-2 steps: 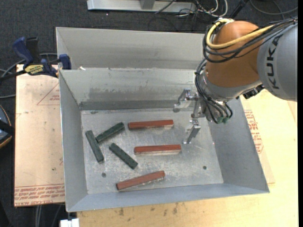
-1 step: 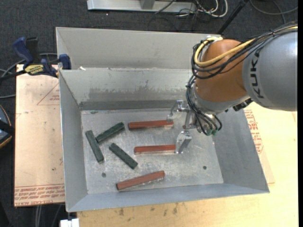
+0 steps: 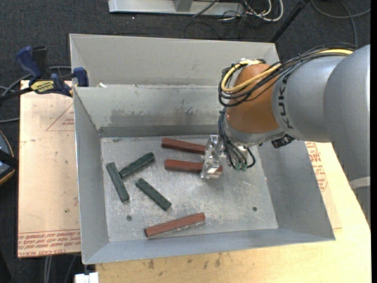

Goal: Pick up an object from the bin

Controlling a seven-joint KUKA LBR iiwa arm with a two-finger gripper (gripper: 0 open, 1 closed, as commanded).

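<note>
Camera view: claw point(image 3: 211, 171) by middle red bar point(image 3: 182, 165), bare floor point(image 3: 250, 196) rightward.

Low in the grey metal bin point(image 3: 88, 158), silver two-finger gripper point(image 3: 212, 164) at the right end of the middle red-brown flat stick point(image 3: 182, 165), back red-brown flat stick point(image 3: 182, 145) just behind. Off to the left, top dark green flat stick point(image 3: 137, 165), left dark green stick point(image 3: 117, 182) and low dark green stick point(image 3: 154, 194). By the front wall, front red-brown stick point(image 3: 175, 224), well apart from the gripper.
</note>
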